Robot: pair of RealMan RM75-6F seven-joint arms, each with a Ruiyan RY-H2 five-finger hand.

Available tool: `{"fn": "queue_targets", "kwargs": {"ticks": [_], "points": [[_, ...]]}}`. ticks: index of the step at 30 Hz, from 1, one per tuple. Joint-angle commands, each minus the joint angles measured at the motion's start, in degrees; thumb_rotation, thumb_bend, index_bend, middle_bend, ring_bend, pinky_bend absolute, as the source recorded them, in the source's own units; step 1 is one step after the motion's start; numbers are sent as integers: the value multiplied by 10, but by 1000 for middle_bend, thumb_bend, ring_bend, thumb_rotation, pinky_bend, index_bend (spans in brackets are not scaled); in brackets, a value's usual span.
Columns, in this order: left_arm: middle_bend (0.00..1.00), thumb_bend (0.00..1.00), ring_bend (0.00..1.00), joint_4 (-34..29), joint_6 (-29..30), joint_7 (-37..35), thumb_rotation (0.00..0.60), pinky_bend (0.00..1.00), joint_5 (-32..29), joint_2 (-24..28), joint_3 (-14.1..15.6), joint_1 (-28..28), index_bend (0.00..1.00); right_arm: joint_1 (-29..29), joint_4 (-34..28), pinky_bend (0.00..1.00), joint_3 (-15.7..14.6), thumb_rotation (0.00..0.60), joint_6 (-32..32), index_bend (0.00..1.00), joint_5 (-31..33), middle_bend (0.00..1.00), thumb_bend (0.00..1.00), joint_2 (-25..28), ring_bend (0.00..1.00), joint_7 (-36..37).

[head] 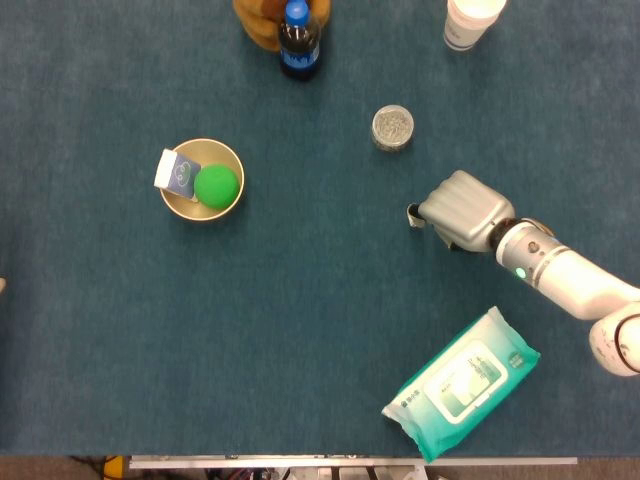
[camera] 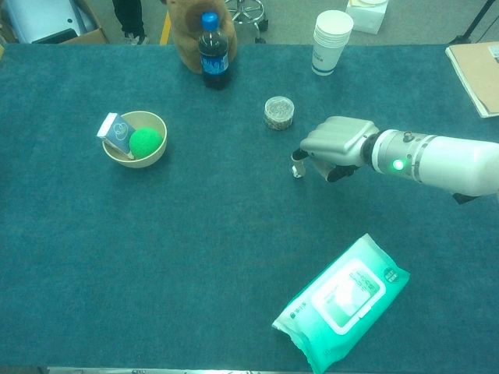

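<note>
The small lidded jar (head: 393,127) stood in the head view on the blue table (head: 300,320), toward the far edge and somewhat right of the middle, upright and alone. The right hand (head: 458,208) hung nearer the front edge and a little to the right of it, near the jar but apart from it. Its back was turned up, its fingers were curled under, and a small white object was pinched at its fingertips. A pack of wet wipes (head: 462,383) lay aslant by the front right corner. A bowl (head: 200,217) toward the left edge carried a green ball (head: 216,186) and a small box (head: 177,172), and a cola bottle (head: 299,45) and a stack of paper cups (head: 468,25) stood along the far edge. In the chest view the jar (camera: 278,112) showed plainly clear of the hand (camera: 335,144), with bare cloth between them. The fingers (camera: 297,167) drooped toward the table closed on the small white object. The wipes (camera: 341,302), bottle (camera: 214,54), cups (camera: 330,40) and bowl (camera: 134,164) were all well apart from the hand. The left hand appeared in neither view. By my reading the hand was holding that small object at the table top, with no contact made with the jar. To take hold of the jar, the hand would need to uncurl its fingers, travel toward the far edge and a little leftward, and settle around the jar's sides without knocking it over.
</note>
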Motion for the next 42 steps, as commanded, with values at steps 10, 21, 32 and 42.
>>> {"fn": "queue_targets", "kwargs": {"ticks": [10, 21, 32, 42], "points": [[156, 81, 200, 3, -1, -3, 600, 380, 0, -1, 0, 0, 251, -18, 23, 1000, 11, 600, 12, 342, -29, 1000, 1000, -12, 1000, 13], [156, 81, 200, 6, -2, -8, 600, 380, -1, -3, 0, 1, 251, -37, 31, 1000, 24, 600, 23, 321, -60, 1000, 1000, -12, 1000, 34], [156, 82, 200, 4, 0, -5, 600, 380, 3, -3, 0, 0, 251, -74, 13, 1000, 28, 600, 53, 320, -101, 1000, 1000, 22, 1000, 68], [156, 82, 200, -2, 15, 2, 600, 380, 19, -2, -3, -4, 251, -166, -1, 1000, 17, 600, 160, 229, -183, 941, 1000, 98, 763, 162]]}}
